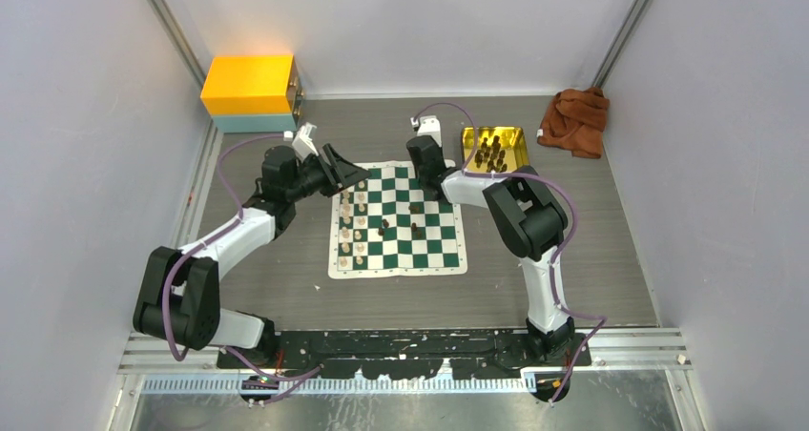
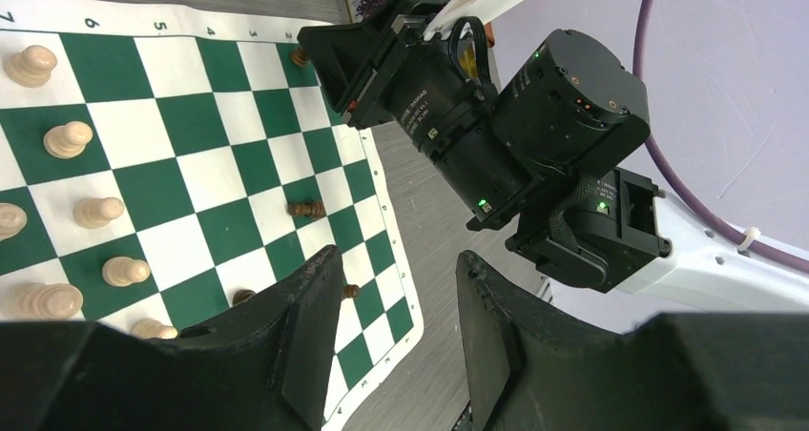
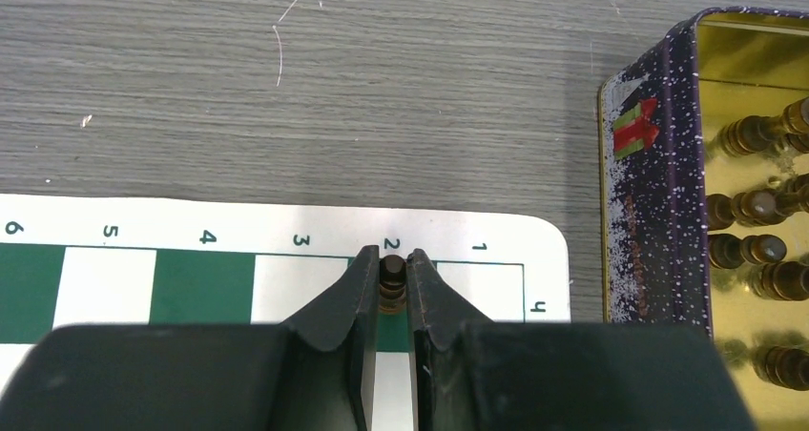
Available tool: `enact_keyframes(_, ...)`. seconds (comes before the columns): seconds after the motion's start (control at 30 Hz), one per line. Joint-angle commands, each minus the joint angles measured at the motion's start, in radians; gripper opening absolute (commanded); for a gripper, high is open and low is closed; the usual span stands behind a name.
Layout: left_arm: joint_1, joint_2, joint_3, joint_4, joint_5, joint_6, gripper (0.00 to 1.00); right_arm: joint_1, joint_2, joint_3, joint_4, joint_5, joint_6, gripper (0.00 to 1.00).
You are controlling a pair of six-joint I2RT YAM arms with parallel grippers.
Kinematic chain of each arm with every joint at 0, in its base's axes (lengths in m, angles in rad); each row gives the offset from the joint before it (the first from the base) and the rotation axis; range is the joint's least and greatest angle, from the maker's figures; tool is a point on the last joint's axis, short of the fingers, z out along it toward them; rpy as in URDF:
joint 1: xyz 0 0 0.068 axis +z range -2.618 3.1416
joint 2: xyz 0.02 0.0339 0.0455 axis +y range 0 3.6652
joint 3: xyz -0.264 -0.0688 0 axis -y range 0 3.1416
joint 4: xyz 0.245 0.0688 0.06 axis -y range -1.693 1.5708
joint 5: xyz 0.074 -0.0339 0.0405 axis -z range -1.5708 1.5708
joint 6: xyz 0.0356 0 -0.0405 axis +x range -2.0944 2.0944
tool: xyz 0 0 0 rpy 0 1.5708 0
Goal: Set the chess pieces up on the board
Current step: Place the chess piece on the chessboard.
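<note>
The green and white board [image 1: 398,270] lies mid-table. Cream chess pieces [image 1: 351,227] stand in two files along its left side and also show in the left wrist view [image 2: 69,138]. A few dark pieces [image 1: 418,208] sit near the middle; one lies on its side [image 2: 306,208]. My right gripper [image 3: 391,264] is shut on a dark pawn [image 3: 391,278] over the board's far right corner, on the square by the numeral 2. My left gripper [image 2: 399,259] is open and empty above the board's far left corner [image 1: 348,175].
A gold tray [image 3: 649,193] with several dark pieces [image 3: 754,250] stands just right of the board's far corner [image 1: 467,137]. A yellow box [image 1: 250,86] sits at the back left and a brown cloth [image 1: 575,118] at the back right.
</note>
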Motion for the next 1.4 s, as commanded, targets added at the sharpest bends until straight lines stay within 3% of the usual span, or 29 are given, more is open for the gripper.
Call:
enact_keyframes(0.0,0.006,-0.002,-0.002,0.065,0.016,0.011,0.48,-0.002,0.002,0.051,-0.015,0.004,0.025,0.13)
enact_keyframes(0.47,0.006,-0.004,-0.007,0.071,0.019,0.006,0.48,-0.003,-0.012,0.042,-0.044,-0.002,0.046,0.27)
enact_keyframes(0.93,0.006,-0.019,-0.008,0.061,0.013,0.005,0.48,0.006,-0.059,0.005,-0.027,0.007,0.031,0.30)
enact_keyframes(1.37,0.007,-0.052,-0.013,0.034,-0.030,0.007,0.48,0.032,-0.217,-0.018,-0.042,0.040,-0.042,0.32)
